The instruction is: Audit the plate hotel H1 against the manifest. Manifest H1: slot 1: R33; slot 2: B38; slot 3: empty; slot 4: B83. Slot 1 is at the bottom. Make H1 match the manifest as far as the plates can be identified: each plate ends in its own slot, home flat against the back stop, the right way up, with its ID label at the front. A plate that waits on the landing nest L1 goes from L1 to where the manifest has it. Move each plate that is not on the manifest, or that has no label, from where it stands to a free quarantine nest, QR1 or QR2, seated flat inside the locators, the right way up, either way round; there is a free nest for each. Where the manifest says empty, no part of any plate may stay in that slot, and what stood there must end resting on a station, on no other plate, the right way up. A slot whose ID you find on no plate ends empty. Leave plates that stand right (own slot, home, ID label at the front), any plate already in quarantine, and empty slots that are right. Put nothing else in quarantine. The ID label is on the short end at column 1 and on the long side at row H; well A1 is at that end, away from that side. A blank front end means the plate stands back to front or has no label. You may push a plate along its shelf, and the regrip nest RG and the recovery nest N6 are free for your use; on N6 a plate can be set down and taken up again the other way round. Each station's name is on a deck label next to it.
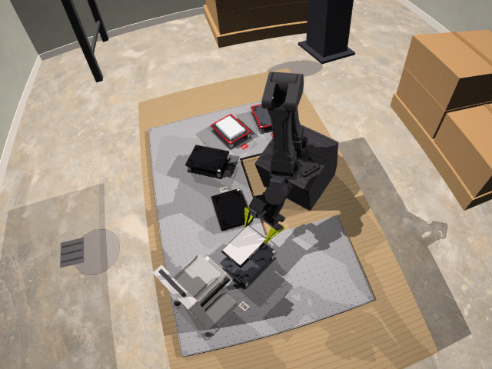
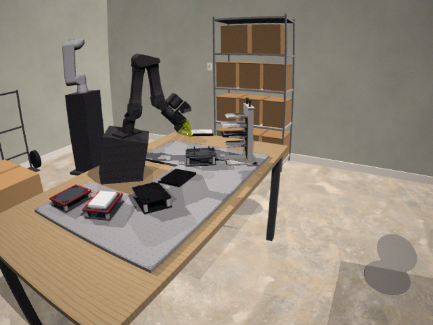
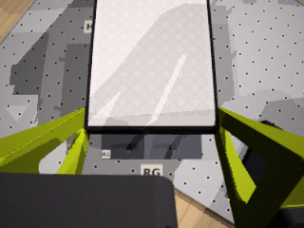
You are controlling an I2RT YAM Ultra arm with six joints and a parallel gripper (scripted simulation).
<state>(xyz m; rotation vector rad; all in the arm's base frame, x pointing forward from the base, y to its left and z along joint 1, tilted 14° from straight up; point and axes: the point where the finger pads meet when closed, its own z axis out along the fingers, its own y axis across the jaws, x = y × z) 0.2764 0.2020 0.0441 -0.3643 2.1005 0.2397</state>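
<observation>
Clamped between the yellow-green fingers of the gripper [image 3: 152, 135], the white plate [image 3: 151, 62], black-rimmed with faint round wells, juts straight ahead, held level in the air above the RG nest [image 2: 200, 156].

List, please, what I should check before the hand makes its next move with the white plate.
1. Grip: the fingers of the hand clamp the near end of the white plate on both sides: ok.
2. Plate level: it looks flat in the exterior view: ok.
3. RG nest under the plate carries no other plate: ok.
4. ID label on the plate: the near end shows only a dark edge: cannot tell.
5. Quarantine: one red nest holds a white plate, the other red nest looks free: ok.
6. Free slot in the plate hotel: shelves too small to read: cannot tell.
</observation>
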